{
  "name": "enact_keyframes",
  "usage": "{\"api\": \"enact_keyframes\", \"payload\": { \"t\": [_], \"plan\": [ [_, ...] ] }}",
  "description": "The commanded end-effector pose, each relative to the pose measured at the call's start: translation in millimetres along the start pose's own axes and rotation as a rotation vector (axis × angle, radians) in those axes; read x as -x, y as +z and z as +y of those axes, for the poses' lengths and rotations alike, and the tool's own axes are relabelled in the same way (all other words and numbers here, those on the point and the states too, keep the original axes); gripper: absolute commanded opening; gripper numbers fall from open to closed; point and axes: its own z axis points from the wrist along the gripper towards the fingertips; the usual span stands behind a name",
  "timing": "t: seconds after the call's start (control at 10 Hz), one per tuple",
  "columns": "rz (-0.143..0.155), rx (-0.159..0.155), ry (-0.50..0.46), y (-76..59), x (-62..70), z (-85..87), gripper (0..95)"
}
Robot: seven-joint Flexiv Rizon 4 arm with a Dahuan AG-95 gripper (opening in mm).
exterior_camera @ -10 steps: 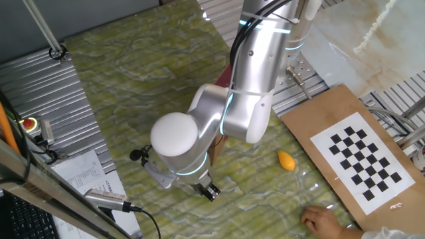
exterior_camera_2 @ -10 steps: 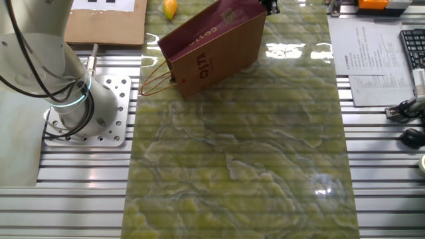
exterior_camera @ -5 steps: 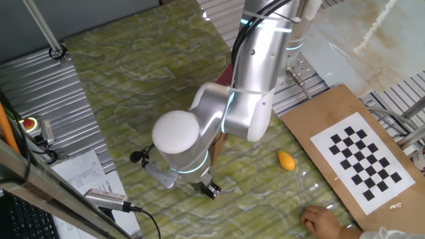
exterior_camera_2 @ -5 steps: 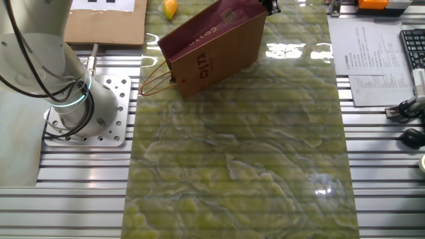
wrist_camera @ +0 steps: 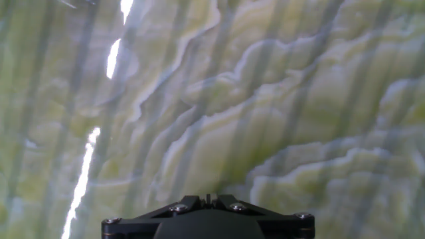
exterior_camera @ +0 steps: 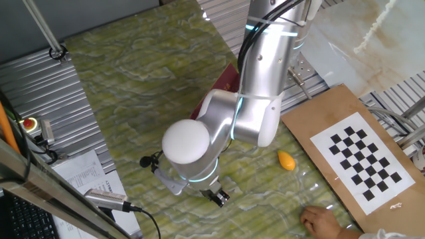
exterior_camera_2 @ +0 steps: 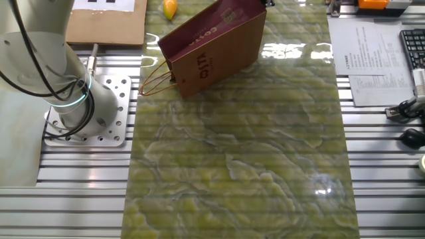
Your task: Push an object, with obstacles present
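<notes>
The object, an orange-yellow oval piece, shows in both fixed views. The obstacle, a brown paper bag [exterior_camera_2: 212,46] with a maroon side printed "COSTA", lies tilted at the far end of the green marbled mat [exterior_camera_2: 239,153]. In one fixed view only its maroon edge [exterior_camera: 223,82] shows behind the arm. My gripper [exterior_camera: 216,196] hangs low over the mat on the near side of the bag, fingers shut with nothing between them. The hand view shows only the shut fingertips [wrist_camera: 208,197] and bare mat below.
The orange-yellow oval piece [exterior_camera: 286,160] lies on the mat right of the gripper, also seen as the oval piece [exterior_camera_2: 170,8] beside the bag. A person's hand [exterior_camera: 320,219] rests at the mat's near right corner. A checkerboard card [exterior_camera: 362,156] lies to the right.
The arm has swung a little to the right and toward the near edge, carrying the gripper with it. The bag and the orange piece have not moved.
</notes>
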Motion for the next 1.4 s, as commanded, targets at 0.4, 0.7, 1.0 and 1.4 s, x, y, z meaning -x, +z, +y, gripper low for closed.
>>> {"api": "enact_keyframes", "payload": {
  "t": [0.4,0.7,1.0,1.4],
  "plan": [
    [-0.021,-0.008,0.007,0.2,-0.1,0.4,0.0],
    [-0.03,0.005,0.001,0.2,-0.1,0.4,0.0],
    [-0.04,0.037,0.015,1.0,0.2,4.0,0.0],
    [-0.022,0.05,0.015,2.4,-15.5,13.5,0.0]
  ]
}}
